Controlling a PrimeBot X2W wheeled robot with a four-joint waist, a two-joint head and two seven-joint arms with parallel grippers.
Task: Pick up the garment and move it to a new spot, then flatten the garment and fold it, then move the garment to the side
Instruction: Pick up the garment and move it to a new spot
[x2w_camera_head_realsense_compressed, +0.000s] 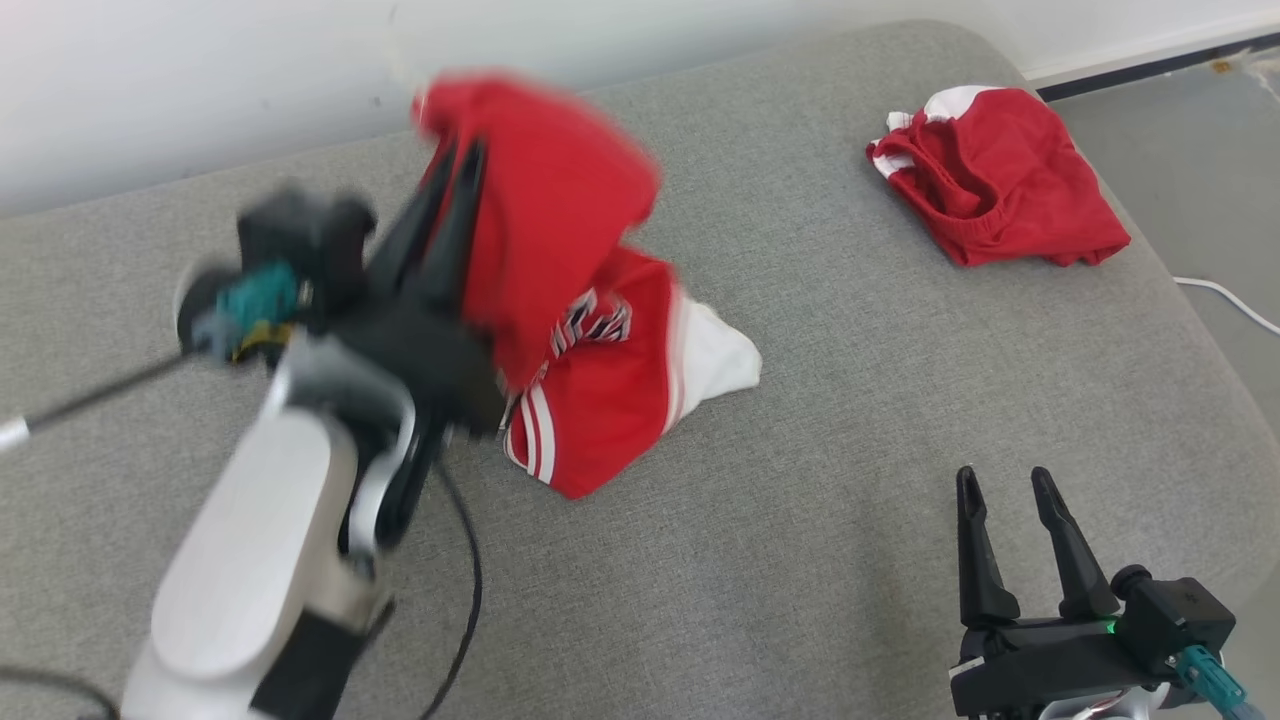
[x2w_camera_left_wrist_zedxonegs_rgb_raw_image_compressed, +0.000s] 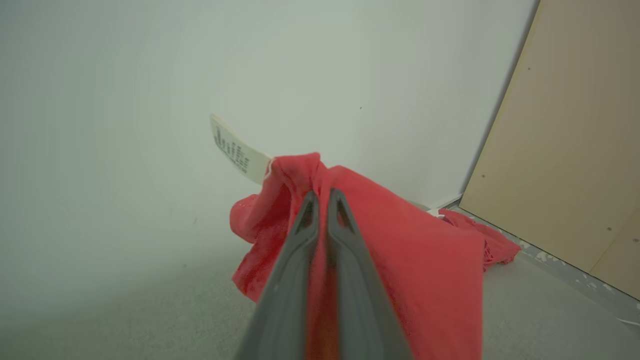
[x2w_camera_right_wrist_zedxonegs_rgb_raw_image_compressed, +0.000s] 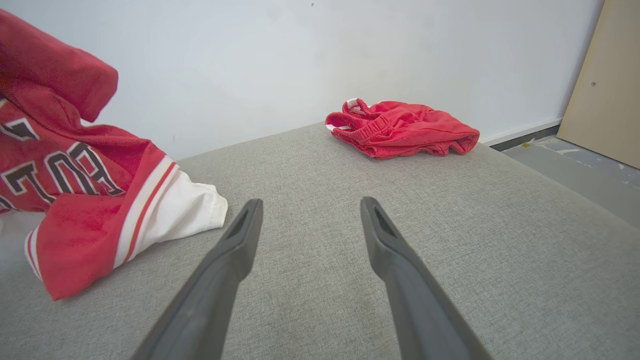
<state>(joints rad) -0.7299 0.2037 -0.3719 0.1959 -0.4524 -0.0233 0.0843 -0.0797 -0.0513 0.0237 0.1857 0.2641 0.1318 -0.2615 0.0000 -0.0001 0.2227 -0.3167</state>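
A red garment (x2w_camera_head_realsense_compressed: 590, 300) with white trim and dark lettering hangs partly lifted above the grey cushion (x2w_camera_head_realsense_compressed: 820, 480). Its lower end still rests on the cushion. My left gripper (x2w_camera_head_realsense_compressed: 462, 160) is shut on the garment's upper edge, blurred in the head view. Seen from the left wrist, the two fingers (x2w_camera_left_wrist_zedxonegs_rgb_raw_image_compressed: 300, 240) pinch red cloth (x2w_camera_left_wrist_zedxonegs_rgb_raw_image_compressed: 415, 260) and a white label (x2w_camera_left_wrist_zedxonegs_rgb_raw_image_compressed: 235, 150) sticks out above. My right gripper (x2w_camera_head_realsense_compressed: 1003, 480) stands open low at the right, nothing between its fingers (x2w_camera_right_wrist_zedxonegs_rgb_raw_image_compressed: 240, 235). From the right wrist the garment (x2w_camera_right_wrist_zedxonegs_rgb_raw_image_compressed: 75, 190) shows at the left.
A second red garment (x2w_camera_head_realsense_compressed: 1000, 175) lies crumpled at the cushion's far right corner, also in the right wrist view (x2w_camera_right_wrist_zedxonegs_rgb_raw_image_compressed: 400, 130). A white wall (x2w_camera_head_realsense_compressed: 200, 80) runs behind the cushion. Grey floor (x2w_camera_head_realsense_compressed: 1200, 180) and a white cable (x2w_camera_head_realsense_compressed: 1230, 300) lie beyond the right edge.
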